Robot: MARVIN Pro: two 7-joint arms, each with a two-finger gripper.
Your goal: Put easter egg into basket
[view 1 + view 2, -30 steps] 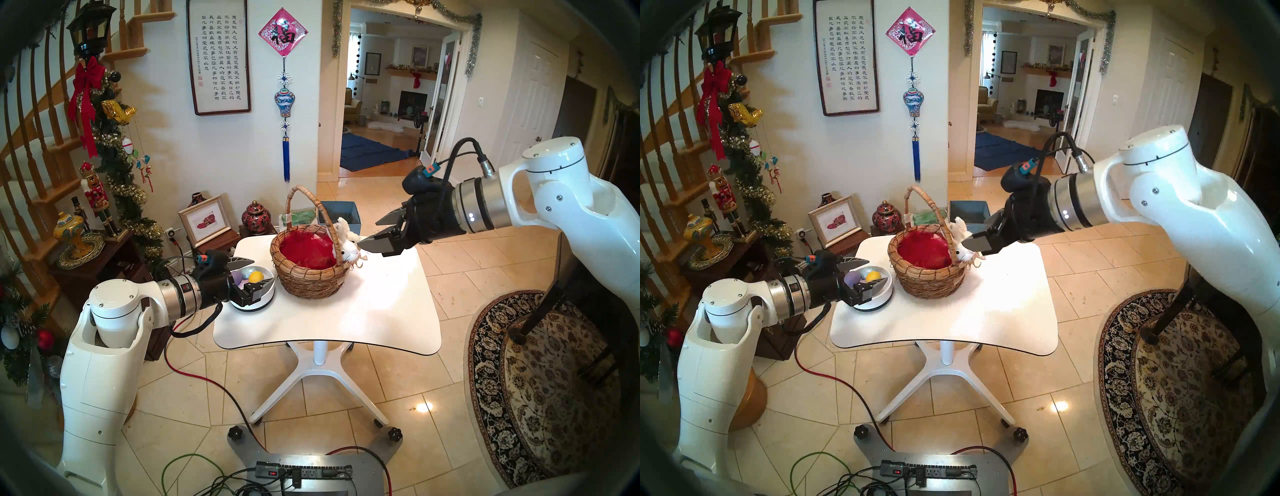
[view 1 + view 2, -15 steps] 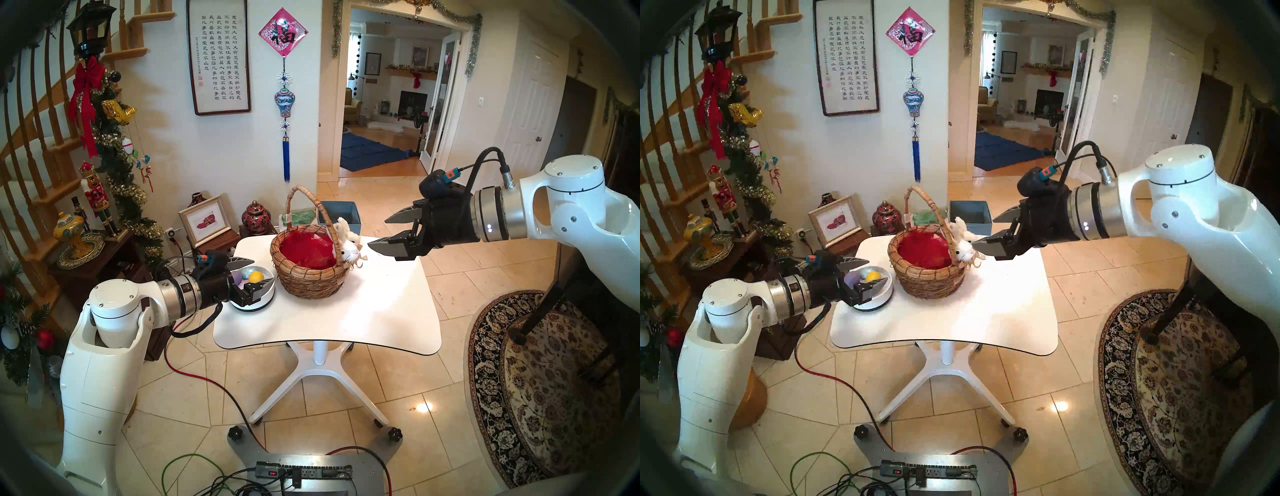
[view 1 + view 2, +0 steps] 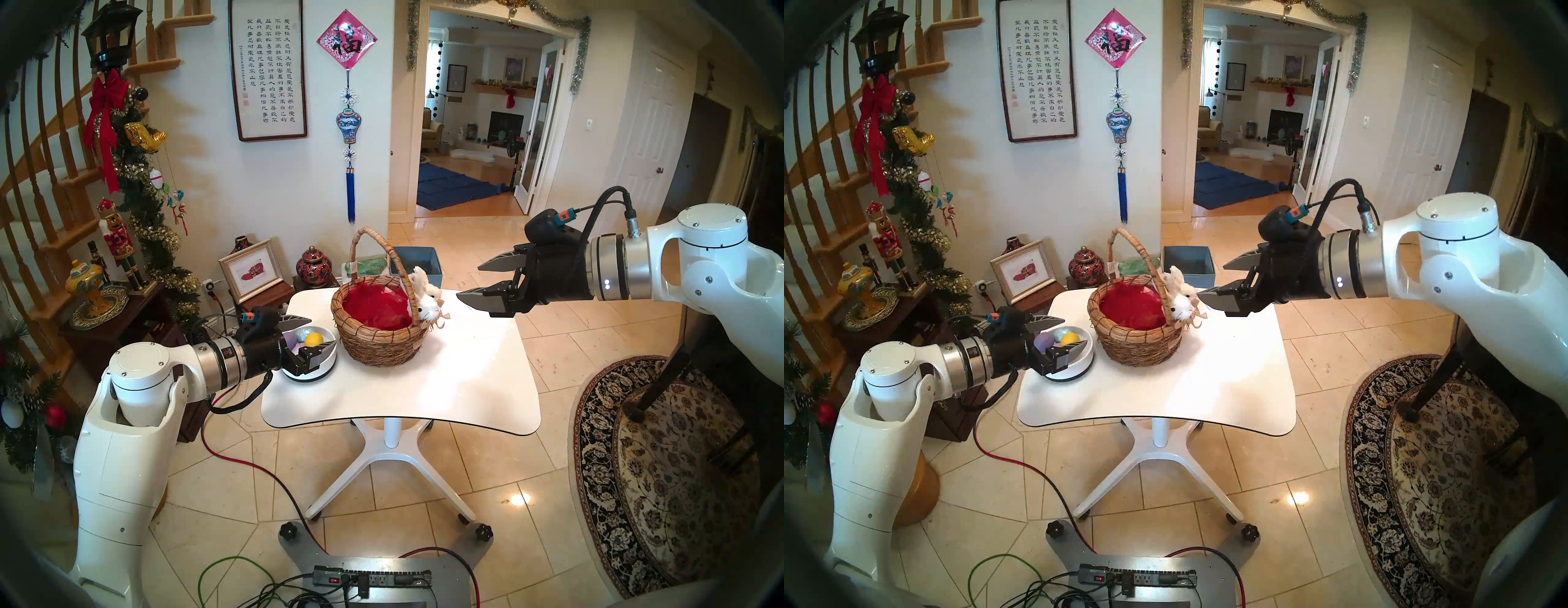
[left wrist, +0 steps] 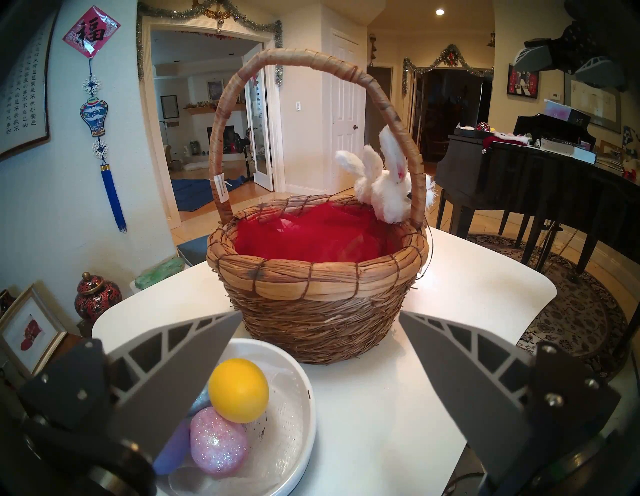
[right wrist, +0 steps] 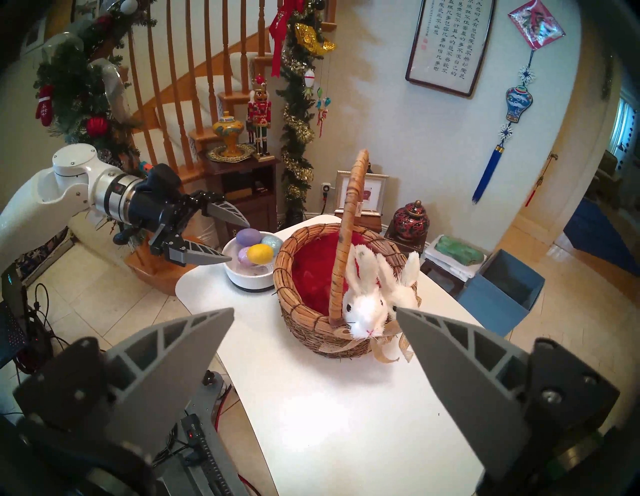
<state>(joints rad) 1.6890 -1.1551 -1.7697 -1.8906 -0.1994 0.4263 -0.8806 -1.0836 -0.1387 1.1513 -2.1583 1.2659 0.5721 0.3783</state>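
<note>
Left wrist view: left gripper (image 4: 320,324) spread wide and empty above the yellow egg (image 4: 239,390) in the bowl (image 4: 304,426), lower left; basket (image 4: 318,294) at frame centre. Right gripper (image 3: 469,281) also wide, empty. Risk: the round egg may slip from closing fingers.

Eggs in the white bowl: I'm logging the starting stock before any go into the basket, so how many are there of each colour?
Yellow egg: 1
Purple egg: 1
Pink glitter egg: 1
Pale blue glitter egg: 1
Total: 4, all in the white bowl; none visible in the basket.
</note>
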